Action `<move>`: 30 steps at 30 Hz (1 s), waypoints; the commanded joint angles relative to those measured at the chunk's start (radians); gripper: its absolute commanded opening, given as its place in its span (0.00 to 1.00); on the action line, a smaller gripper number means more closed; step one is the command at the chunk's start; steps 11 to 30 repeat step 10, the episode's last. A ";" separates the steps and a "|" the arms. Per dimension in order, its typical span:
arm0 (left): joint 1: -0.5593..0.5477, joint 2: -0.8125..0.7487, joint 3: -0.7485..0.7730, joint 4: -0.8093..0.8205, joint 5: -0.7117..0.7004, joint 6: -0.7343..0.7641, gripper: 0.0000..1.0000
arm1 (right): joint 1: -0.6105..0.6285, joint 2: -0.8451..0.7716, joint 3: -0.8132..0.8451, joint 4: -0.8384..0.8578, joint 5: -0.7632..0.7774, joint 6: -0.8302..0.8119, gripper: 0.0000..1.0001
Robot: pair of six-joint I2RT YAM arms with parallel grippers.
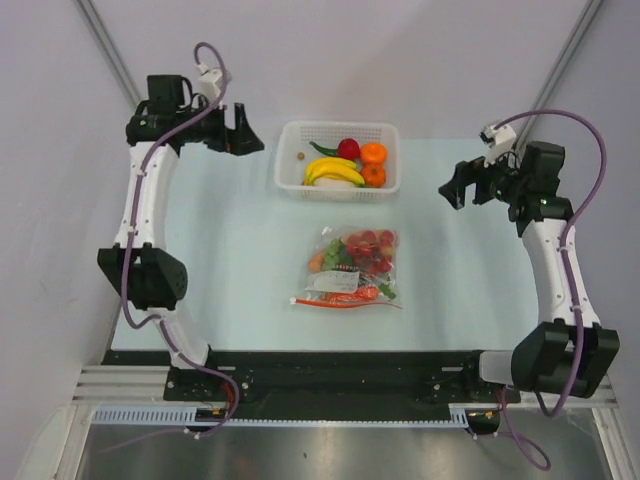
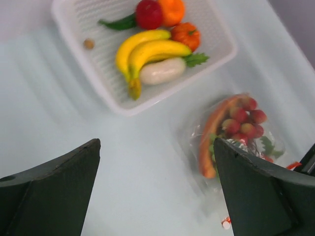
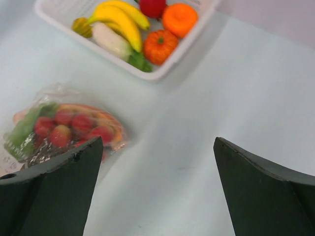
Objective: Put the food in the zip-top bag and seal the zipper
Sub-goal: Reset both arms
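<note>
Here, zip-top bag (image 1: 352, 262), zipper (image 1: 338, 301) crosswise at near edge; left tool (image 1: 250, 137), right tool (image 1: 450, 186) agape, empty.

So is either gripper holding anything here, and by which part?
Nothing is held. The left gripper and right gripper are both open, apart from the zip-top bag.
</note>
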 commanded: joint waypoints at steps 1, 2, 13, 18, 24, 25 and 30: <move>0.092 -0.008 -0.071 0.005 -0.118 -0.137 1.00 | -0.090 0.043 -0.005 0.019 -0.052 0.151 1.00; 0.096 -0.019 -0.111 0.041 -0.137 -0.129 1.00 | -0.101 0.050 -0.020 0.019 -0.048 0.151 1.00; 0.101 -0.108 -0.376 0.146 -0.282 -0.115 1.00 | -0.179 0.069 -0.097 0.030 -0.035 0.165 1.00; 0.101 -0.108 -0.376 0.146 -0.282 -0.115 1.00 | -0.179 0.069 -0.097 0.030 -0.035 0.165 1.00; 0.101 -0.108 -0.376 0.146 -0.282 -0.115 1.00 | -0.179 0.069 -0.097 0.030 -0.035 0.165 1.00; 0.101 -0.108 -0.376 0.146 -0.282 -0.115 1.00 | -0.179 0.069 -0.097 0.030 -0.035 0.165 1.00; 0.101 -0.108 -0.376 0.146 -0.282 -0.115 1.00 | -0.179 0.069 -0.097 0.030 -0.035 0.165 1.00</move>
